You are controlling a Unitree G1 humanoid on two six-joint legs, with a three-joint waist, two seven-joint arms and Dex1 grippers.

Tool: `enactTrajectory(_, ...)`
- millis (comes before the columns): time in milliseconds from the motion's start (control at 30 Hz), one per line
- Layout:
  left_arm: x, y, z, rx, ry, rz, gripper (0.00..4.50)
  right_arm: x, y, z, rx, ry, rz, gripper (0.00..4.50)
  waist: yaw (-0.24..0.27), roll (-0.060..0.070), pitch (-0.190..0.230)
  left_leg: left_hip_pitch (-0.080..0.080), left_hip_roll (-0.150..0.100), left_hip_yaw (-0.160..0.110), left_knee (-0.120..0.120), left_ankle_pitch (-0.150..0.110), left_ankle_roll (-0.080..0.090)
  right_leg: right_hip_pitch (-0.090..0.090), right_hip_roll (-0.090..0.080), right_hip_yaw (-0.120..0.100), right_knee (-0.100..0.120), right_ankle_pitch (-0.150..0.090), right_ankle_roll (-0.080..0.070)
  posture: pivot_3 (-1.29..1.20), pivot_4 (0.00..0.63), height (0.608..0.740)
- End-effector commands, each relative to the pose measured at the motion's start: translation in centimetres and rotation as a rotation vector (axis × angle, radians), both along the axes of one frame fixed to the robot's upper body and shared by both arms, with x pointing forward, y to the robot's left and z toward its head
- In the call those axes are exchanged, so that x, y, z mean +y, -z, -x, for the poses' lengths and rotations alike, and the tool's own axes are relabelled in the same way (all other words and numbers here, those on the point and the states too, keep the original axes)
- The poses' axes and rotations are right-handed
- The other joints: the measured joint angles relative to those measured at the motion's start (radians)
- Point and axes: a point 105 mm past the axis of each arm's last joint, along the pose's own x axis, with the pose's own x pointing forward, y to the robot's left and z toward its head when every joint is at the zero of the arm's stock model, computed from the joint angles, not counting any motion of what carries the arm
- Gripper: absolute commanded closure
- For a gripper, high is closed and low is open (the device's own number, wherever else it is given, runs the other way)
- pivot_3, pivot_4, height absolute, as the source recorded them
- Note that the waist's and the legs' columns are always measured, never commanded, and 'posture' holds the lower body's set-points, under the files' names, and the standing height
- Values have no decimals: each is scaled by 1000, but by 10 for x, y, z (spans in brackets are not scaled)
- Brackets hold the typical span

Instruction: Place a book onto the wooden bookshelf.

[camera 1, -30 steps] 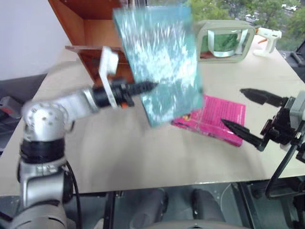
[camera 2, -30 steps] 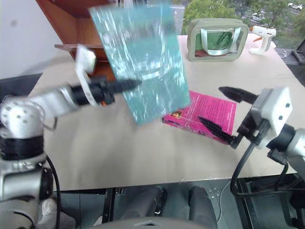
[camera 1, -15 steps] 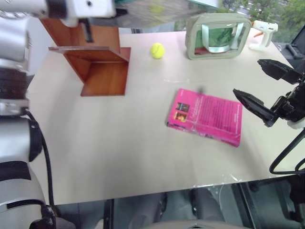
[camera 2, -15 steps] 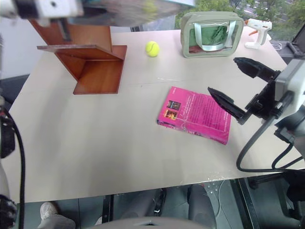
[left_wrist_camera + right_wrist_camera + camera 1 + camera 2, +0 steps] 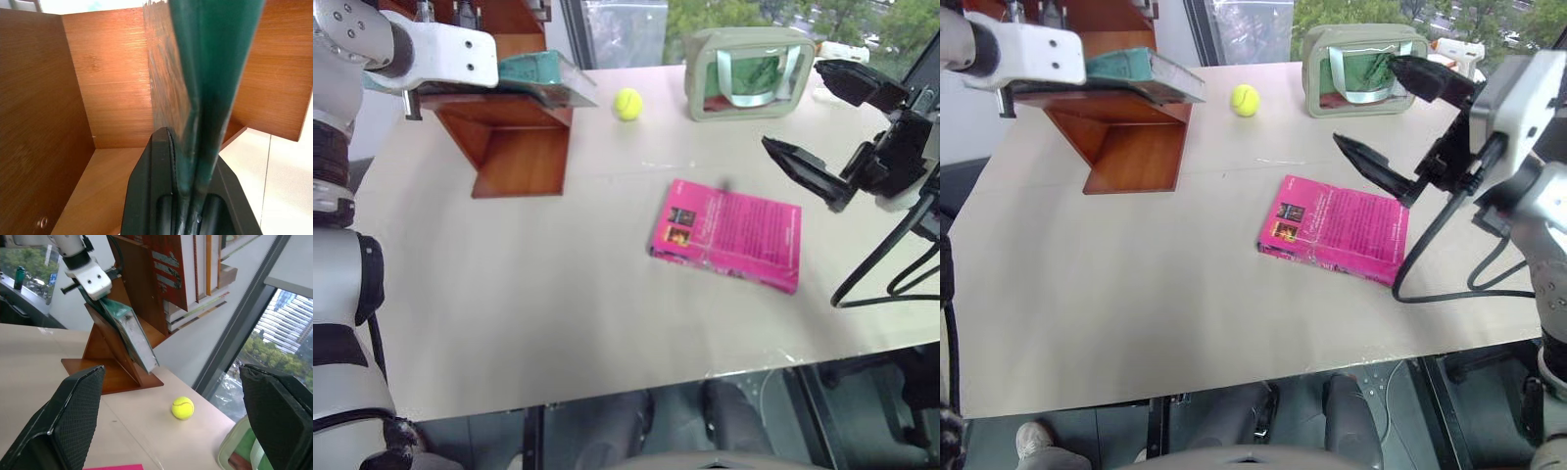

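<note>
At far left, your left gripper point(image 5: 188, 196) pinches the book point(image 5: 540, 76) by one edge, both black fingers point(image 5: 146, 186) pressed flat against its covers. A second ago the book stood upright and blurred above the middle of the table point(image 5: 558, 323), hiding the left part of the pink book point(image 5: 729, 235) behind it. Now it has been carried up and left to the shelf point(image 5: 514, 147) and rolled nearly flat, so it lies over the shelf's upper board. This suggests the carry is done and you are at the placing step; from here it cannot be told whether the book rests on the board or hangs just above it.

The book's long axis runs from the gripper out toward the table's middle, its free end past the board's edge and pointing at the ball point(image 5: 627, 103). In the right wrist view it slopes down along the shelf's slanted board, page edges facing out.

Moving right, the ball sits just beyond the shelf, then the pouch point(image 5: 744, 83) at the back edge. The pink book lies flat mid-table. At far right, your right gripper point(image 5: 822, 127) hangs in the air above it with fingers spread wide, holding nothing; it has risen a little since a second ago
</note>
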Motion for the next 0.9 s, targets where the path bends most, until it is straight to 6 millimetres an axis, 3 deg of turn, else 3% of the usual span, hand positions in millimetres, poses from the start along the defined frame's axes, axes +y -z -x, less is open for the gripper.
enactTrajectory(33,14,-7,0,-37,-65,20,4397,6,-3,4,-26,-9,31,0,-1,0,0,0,0,0,0,0,0,0,0,0,0,0,0,0,150,740)
enactTrajectory(267,11,0,-8,-32,-41,56,4397,13,6,4,11,-57,90,0,-1,1,-1,3,0,1,0,2,-3,0,0,0,6,0,0,0,150,740)
enactTrajectory(400,9,-3,-8,-60,-20,86,2897,19,-7,7,-12,-121,50,0,-4,1,0,4,1,1,1,2,-4,0,0,0,9,0,0,0,150,740)
enactTrajectory(600,15,-13,0,-124,-1,117,119,33,-17,7,-37,-203,4,0,-8,1,0,2,0,0,2,2,-4,0,0,0,6,0,0,0,150,740)
enactTrajectory(833,21,-25,30,-177,83,260,119,36,-16,6,-14,-237,-14,0,-21,1,0,-2,0,-2,2,2,-2,-3,-1,-3,4,0,0,0,150,740)
enactTrajectory(900,9,-26,46,-159,167,418,119,37,-16,5,4,-252,-31,0,-25,1,-1,-2,0,-2,2,1,-2,-3,-1,-4,3,0,0,0,150,740)
